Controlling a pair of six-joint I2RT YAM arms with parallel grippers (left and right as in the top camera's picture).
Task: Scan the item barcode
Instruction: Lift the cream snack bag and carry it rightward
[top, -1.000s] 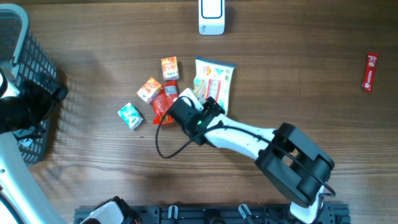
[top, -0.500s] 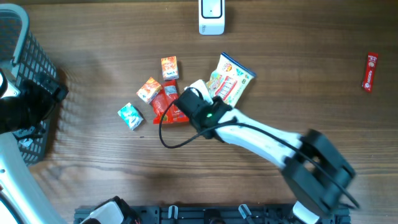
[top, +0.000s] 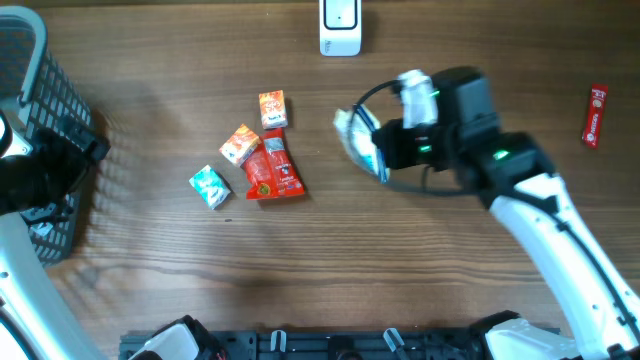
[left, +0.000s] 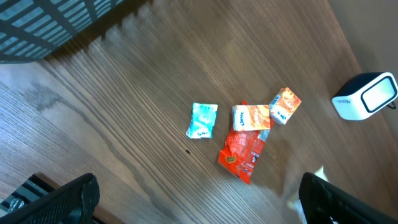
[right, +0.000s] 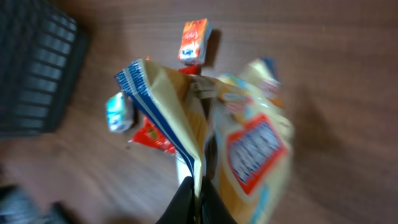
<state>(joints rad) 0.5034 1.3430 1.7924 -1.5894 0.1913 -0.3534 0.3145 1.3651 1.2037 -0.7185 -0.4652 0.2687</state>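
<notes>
Right hand (right: 198, 191) pinches a yellowish snack bag (right: 249, 149) (blue-striped edge, print perhaps cartoons).

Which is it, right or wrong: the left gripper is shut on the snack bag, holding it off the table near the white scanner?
Wrong arm. The right gripper is shut on the snack bag, holding it off the table near the white scanner, as the right wrist view shows. The left gripper is open and empty.
</notes>
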